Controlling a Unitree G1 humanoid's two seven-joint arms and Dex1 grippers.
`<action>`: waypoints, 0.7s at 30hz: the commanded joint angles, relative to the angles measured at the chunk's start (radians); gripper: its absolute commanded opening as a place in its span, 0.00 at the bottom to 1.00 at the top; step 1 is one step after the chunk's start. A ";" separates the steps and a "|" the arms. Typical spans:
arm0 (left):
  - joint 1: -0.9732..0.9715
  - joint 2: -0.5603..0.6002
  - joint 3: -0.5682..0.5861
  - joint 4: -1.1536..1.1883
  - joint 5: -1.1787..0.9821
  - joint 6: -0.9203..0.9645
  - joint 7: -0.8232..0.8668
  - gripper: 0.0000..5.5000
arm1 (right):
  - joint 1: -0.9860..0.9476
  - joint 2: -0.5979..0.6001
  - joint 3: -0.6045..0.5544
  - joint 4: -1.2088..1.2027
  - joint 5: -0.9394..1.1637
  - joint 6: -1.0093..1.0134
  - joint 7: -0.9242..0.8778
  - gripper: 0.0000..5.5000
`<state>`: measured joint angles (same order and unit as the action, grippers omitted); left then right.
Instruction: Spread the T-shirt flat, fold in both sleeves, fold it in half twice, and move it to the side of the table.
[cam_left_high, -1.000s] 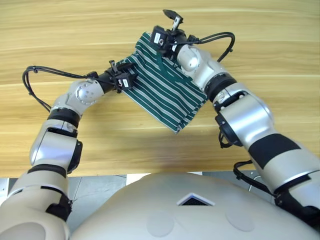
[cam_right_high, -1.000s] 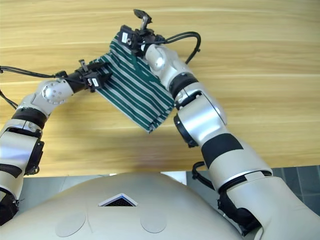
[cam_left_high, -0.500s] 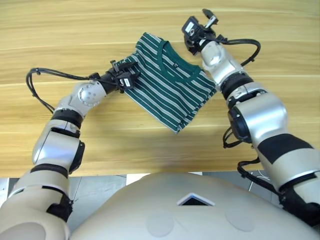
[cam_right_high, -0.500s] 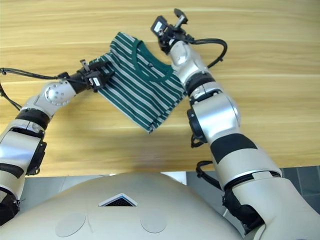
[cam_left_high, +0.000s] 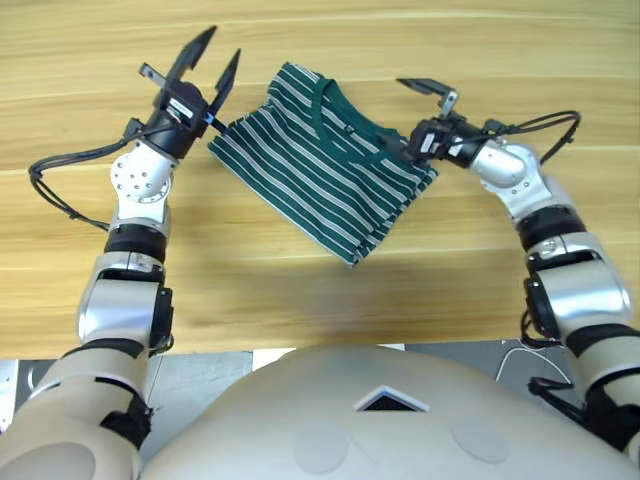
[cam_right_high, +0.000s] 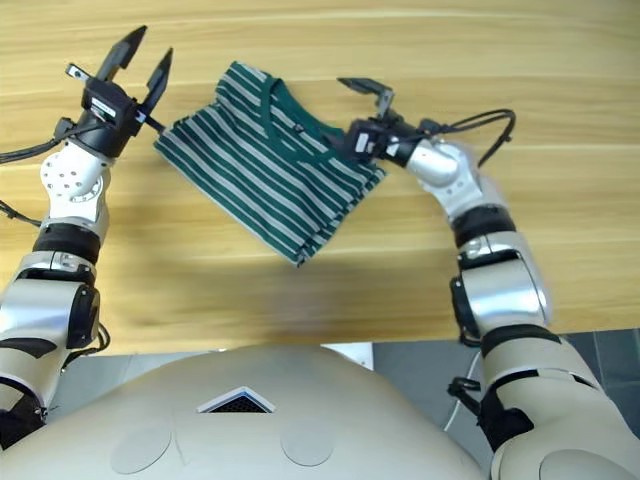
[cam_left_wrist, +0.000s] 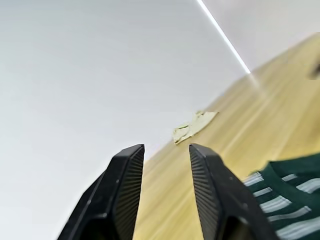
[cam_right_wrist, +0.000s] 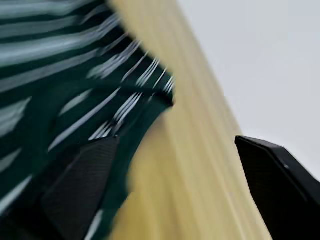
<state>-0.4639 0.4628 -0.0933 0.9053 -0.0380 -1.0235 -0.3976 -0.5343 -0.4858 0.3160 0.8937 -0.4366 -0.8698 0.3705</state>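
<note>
The green and white striped T-shirt (cam_left_high: 320, 165) lies folded into a slanted oblong in the upper middle of the head view, on the pale wooden table (cam_left_high: 300, 310). Its neckline faces up near the far end, and its lowest corner points toward the bottom centre. It has kept that place and shape over the last second. What differs is its left corner, which now lies flat on the wood, free of any grip.

The left gripper (cam_left_high: 222, 44) was pressed against that left edge half a second ago. It has let go and swung to the upper left of the frame, clear of the fabric, pointing away from the robot with its jaws apart. In its wrist view the two black ribbed fingers (cam_left_wrist: 125, 185) frame a crumpled pale cloth (cam_left_wrist: 194, 126) far off on the table, by a white wall (cam_left_wrist: 100, 60). A corner of the shirt shows at the lower right of that picture.

The right gripper (cam_left_high: 405, 118) hovered beyond the collar half a second ago. It has moved across to the shirt's right edge, in the upper right of centre. Its jaws are wide apart. One finger (cam_right_wrist: 80, 185) sits over the striped cloth and the other over bare wood. Whether the nearer finger touches the fabric cannot be told.
</note>
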 joint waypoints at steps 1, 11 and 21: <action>-0.039 0.008 0.063 -0.005 0.000 0.046 0.047 0.30 | 0.095 -0.069 0.041 -0.137 -0.077 0.048 0.019 0.79; -0.033 0.009 0.104 -0.024 0.033 0.054 0.061 0.30 | 0.398 -0.279 0.171 -0.565 -0.085 0.092 0.158 0.79; -0.020 0.005 0.060 -0.021 0.159 0.056 0.084 0.30 | 0.560 -0.466 0.023 -0.997 0.445 0.079 0.226 0.79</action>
<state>-0.4813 0.4668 -0.0077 0.8844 0.0766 -0.9765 -0.3184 0.0836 -1.0123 0.3791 -0.1160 0.0075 -0.8573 0.6222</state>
